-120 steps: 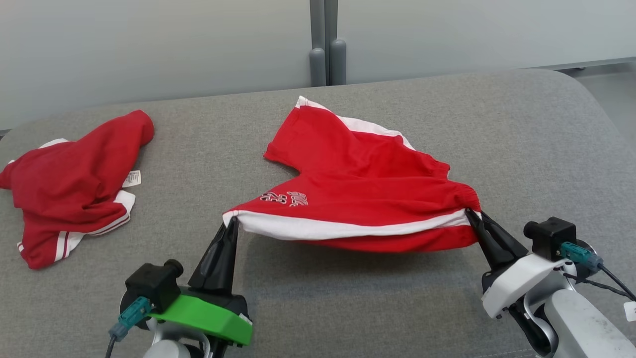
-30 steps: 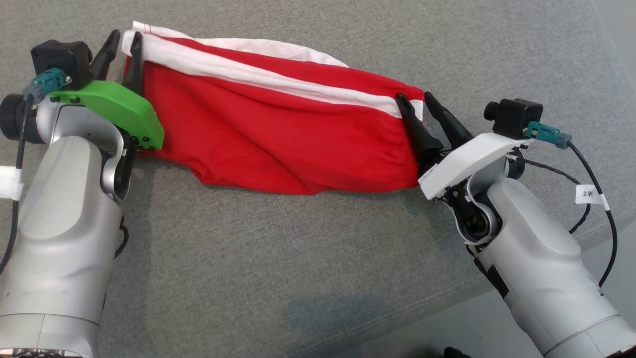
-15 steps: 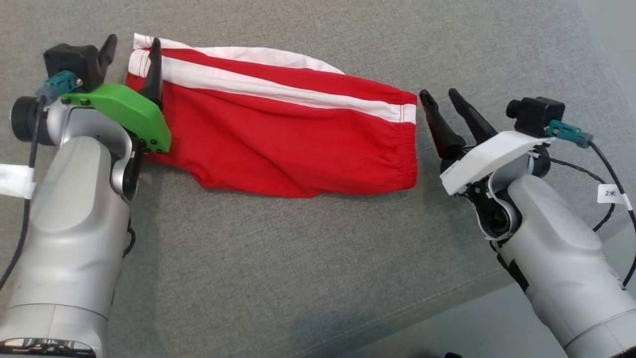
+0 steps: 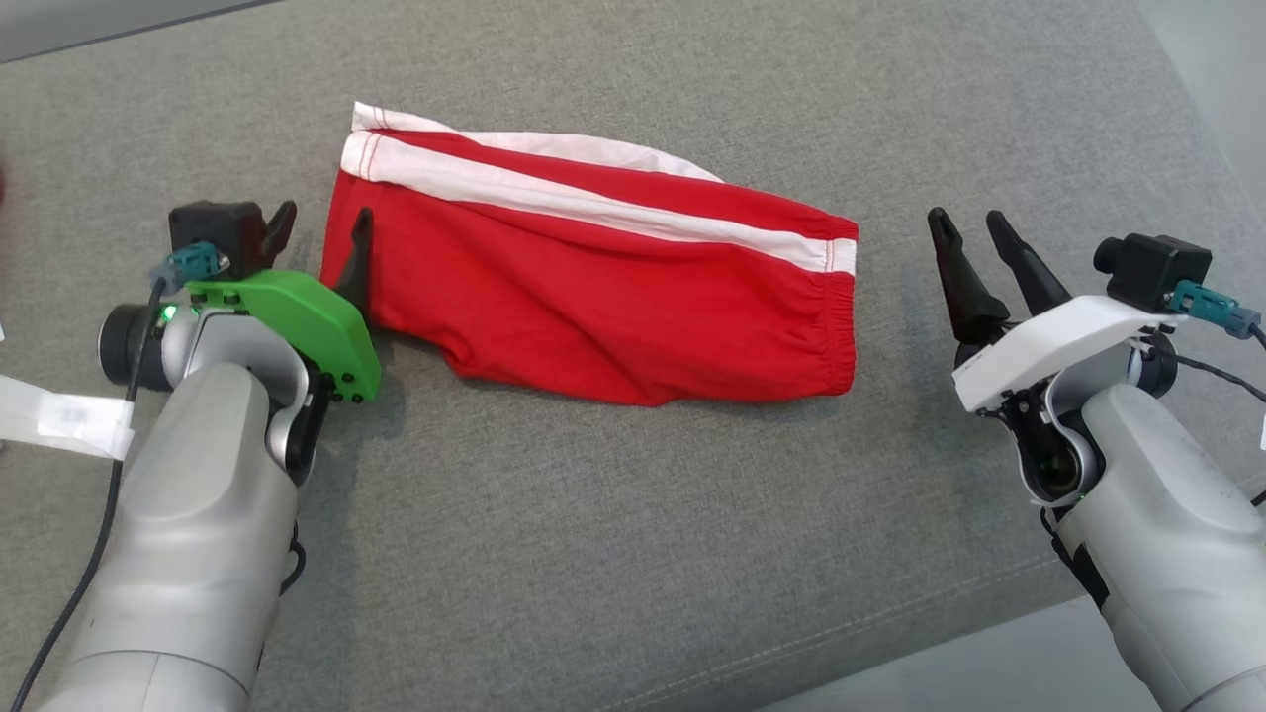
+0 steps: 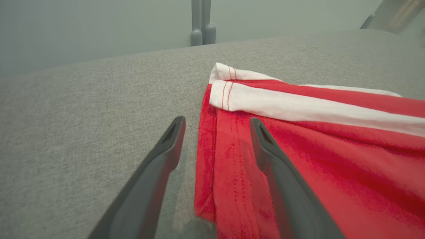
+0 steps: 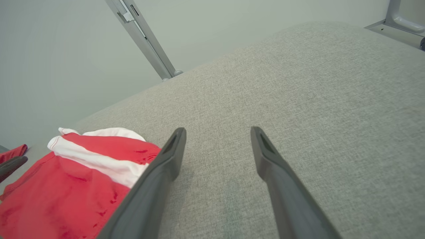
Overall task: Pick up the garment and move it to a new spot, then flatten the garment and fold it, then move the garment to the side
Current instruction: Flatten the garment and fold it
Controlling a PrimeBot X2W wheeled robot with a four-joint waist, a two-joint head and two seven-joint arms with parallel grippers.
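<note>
— Are you making out any writing from where you're standing?
— No, nothing is reading clearly. The white tag (image 4: 61,419) on the left is showing only a blur.

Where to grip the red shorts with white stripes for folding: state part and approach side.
Grip the red, white-striped shorts by their short ends: the stitched leg hem from the left, where the open left claw straddles its edge, and the gathered waistband from the right, near the open right claw. They lie flat, long crosswise, so the ends probably lift evenly.
</note>
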